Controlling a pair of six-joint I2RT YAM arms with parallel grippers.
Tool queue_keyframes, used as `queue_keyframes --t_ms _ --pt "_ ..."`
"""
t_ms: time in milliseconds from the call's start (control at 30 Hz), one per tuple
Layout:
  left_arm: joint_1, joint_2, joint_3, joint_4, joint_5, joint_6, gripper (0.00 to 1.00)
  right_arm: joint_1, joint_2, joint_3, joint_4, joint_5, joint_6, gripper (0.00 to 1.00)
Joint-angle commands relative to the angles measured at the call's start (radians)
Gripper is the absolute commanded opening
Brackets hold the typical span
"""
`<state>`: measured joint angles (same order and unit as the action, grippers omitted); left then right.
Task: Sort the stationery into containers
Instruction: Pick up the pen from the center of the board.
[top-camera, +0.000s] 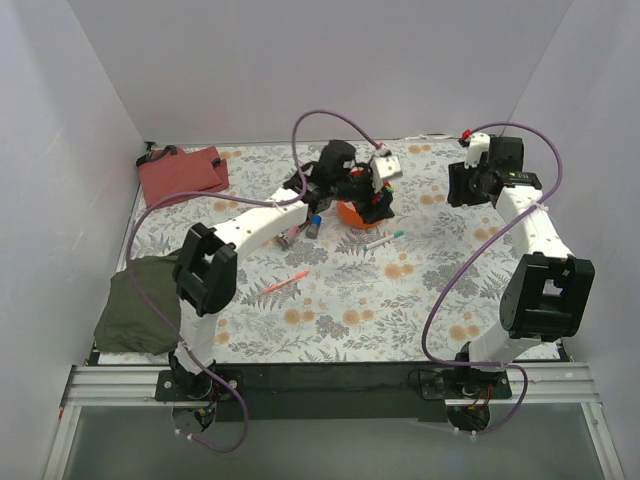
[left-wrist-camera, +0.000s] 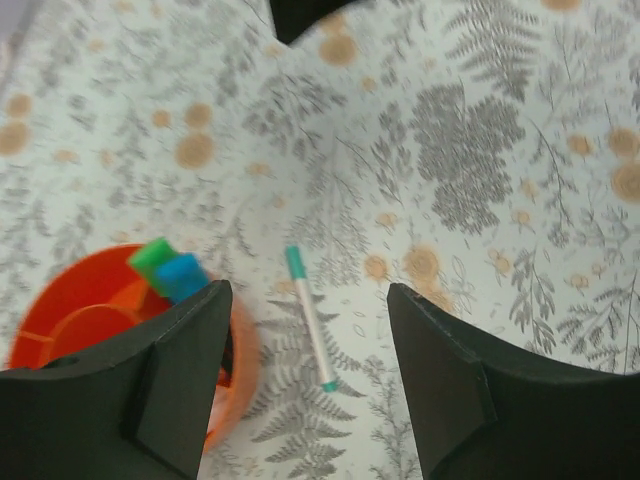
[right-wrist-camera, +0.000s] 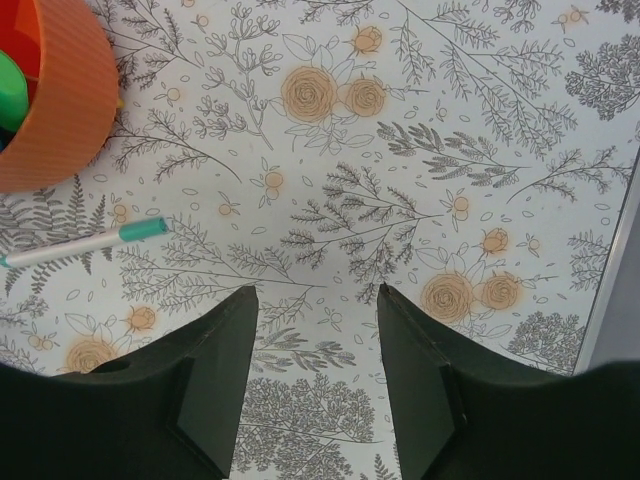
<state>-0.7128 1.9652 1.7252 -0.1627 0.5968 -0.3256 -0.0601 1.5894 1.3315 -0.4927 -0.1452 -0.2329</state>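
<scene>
The orange cup (top-camera: 349, 213) stands at the back middle of the floral table. In the left wrist view the cup (left-wrist-camera: 70, 300) holds a green-capped highlighter (left-wrist-camera: 151, 257) and a blue-capped highlighter (left-wrist-camera: 182, 275). My left gripper (top-camera: 376, 207) (left-wrist-camera: 307, 290) is open and empty, hovering beside the cup and over a white felt-tip with a teal cap (left-wrist-camera: 308, 315) (top-camera: 383, 240) that lies on the table. A pink tube (top-camera: 293, 236), a dark marker with a blue end (top-camera: 314, 226) and a thin orange-red pen (top-camera: 285, 283) lie left of the cup. My right gripper (top-camera: 463, 186) (right-wrist-camera: 317, 290) is open and empty, right of the cup (right-wrist-camera: 50, 110).
A red pouch (top-camera: 182, 172) lies at the back left corner. An olive-green cloth (top-camera: 135, 305) hangs over the left table edge. The table's right edge (right-wrist-camera: 610, 300) shows in the right wrist view. Purple cables loop above both arms.
</scene>
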Motion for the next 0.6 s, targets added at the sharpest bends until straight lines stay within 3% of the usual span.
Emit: queue_keyframes --t_ms 0,567 --pt "-0.076 0.06 0.1 -0.25 -0.066 0.189 0.62 -0.058 -0.02 0.029 -0.027 -0.105 0.032 0.6" --pt "-0.112 0.443 0.439 -0.192 -0.196 0.198 0.52 -0.153 0.017 0.037 -0.075 -0.294 -0.046 0.48"
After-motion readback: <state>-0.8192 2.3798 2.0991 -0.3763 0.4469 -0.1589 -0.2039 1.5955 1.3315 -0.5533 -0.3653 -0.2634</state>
